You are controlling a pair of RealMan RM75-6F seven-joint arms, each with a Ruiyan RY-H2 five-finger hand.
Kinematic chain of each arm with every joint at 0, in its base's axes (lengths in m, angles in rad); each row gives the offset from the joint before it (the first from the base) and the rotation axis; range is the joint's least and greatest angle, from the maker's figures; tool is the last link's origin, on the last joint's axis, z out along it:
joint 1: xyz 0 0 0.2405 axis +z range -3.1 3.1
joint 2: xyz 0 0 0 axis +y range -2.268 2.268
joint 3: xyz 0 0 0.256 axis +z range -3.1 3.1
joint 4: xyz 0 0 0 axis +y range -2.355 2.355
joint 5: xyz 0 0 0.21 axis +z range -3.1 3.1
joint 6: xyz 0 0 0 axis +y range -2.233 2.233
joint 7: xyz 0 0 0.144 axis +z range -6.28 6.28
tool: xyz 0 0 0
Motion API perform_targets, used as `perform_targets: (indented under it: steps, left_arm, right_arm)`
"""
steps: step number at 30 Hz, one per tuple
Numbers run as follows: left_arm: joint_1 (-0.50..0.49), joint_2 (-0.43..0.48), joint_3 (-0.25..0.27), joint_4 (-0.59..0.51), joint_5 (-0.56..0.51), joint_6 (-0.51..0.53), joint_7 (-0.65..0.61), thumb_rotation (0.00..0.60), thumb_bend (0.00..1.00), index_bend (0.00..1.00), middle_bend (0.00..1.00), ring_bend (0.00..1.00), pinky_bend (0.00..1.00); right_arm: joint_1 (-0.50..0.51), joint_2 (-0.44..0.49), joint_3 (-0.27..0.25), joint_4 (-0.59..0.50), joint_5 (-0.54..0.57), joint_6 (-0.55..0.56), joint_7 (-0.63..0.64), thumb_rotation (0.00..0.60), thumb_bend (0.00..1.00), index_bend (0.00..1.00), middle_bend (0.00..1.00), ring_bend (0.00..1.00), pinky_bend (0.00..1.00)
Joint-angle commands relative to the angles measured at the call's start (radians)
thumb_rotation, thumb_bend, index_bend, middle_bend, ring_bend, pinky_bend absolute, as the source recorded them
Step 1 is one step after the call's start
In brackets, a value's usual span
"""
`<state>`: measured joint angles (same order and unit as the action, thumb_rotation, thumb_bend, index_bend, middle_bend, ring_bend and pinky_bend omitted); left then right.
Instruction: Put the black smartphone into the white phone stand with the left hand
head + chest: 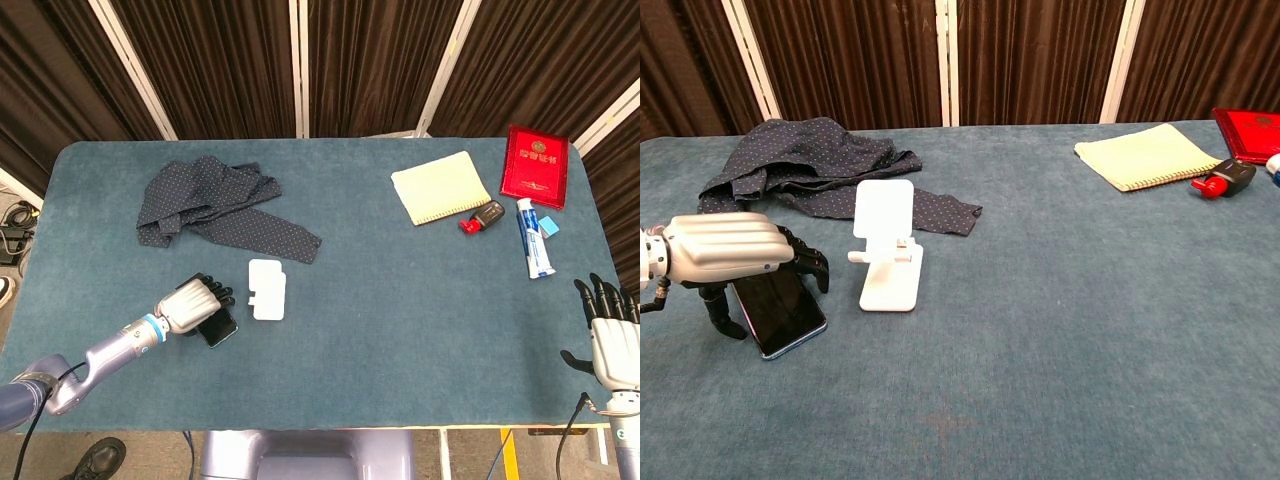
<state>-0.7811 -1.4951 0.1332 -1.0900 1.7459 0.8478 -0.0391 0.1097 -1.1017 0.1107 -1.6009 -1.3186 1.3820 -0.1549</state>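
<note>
The black smartphone [220, 330] [788, 314] lies flat on the blue table, just left of the white phone stand [267, 289] [887, 258], which stands upright with nothing in it. My left hand [192, 303] [725, 256] arches low over the phone's far end. Its fingers curl down on the stand side and its thumb points down at the phone's left edge. The phone's upper part is hidden under the hand, and no firm grip shows. My right hand [610, 335] hangs off the table's right front corner with its fingers spread, holding nothing.
A crumpled dotted navy cloth [215, 208] [810, 160] lies behind the stand. At the far right are a yellow notepad [441, 187] [1145, 156], a red booklet [534, 165], a toothpaste tube [534, 238] and a small red-and-black item [481, 217].
</note>
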Motion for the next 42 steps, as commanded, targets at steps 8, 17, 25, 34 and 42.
perform_targets:
  steps: [8, 17, 25, 34, 42]
  left_arm:
    - [0.011, -0.010, 0.003, 0.024, 0.003, 0.059, 0.001, 0.600, 0.02, 0.50, 0.38, 0.41, 0.37]
    - [0.014, 0.042, 0.014, 0.012, 0.043, 0.149, 0.022, 0.600, 0.02, 0.53, 0.39, 0.42, 0.37]
    - [0.000, 0.161, -0.011, -0.001, 0.153, 0.376, 0.071, 0.600, 0.02, 0.54, 0.39, 0.42, 0.38]
    - [-0.122, 0.158, -0.053, 0.163, 0.306, 0.527, 0.093, 0.600, 0.02, 0.50, 0.41, 0.43, 0.39]
    - [-0.231, 0.096, -0.051, 0.250, 0.354, 0.454, 0.153, 0.600, 0.02, 0.49, 0.40, 0.43, 0.37]
  right_arm:
    - [0.000, 0.002, -0.002, -0.001, 0.000, -0.002, 0.002, 0.600, 0.00, 0.00, 0.00, 0.00, 0.00]
    - [-0.001, 0.007, -0.002, -0.007, 0.000, -0.002, 0.008, 0.600, 0.00, 0.00, 0.00, 0.00, 0.00]
    - [0.000, 0.013, -0.005, -0.016, -0.004, -0.005, 0.014, 0.600, 0.00, 0.00, 0.00, 0.00, 0.00]
    - [0.000, 0.020, -0.001, -0.020, 0.008, -0.011, 0.025, 0.600, 0.00, 0.00, 0.00, 0.00, 0.00]
    - [-0.001, 0.024, 0.003, -0.011, 0.025, -0.019, 0.037, 0.600, 0.00, 0.00, 0.00, 0.00, 0.00]
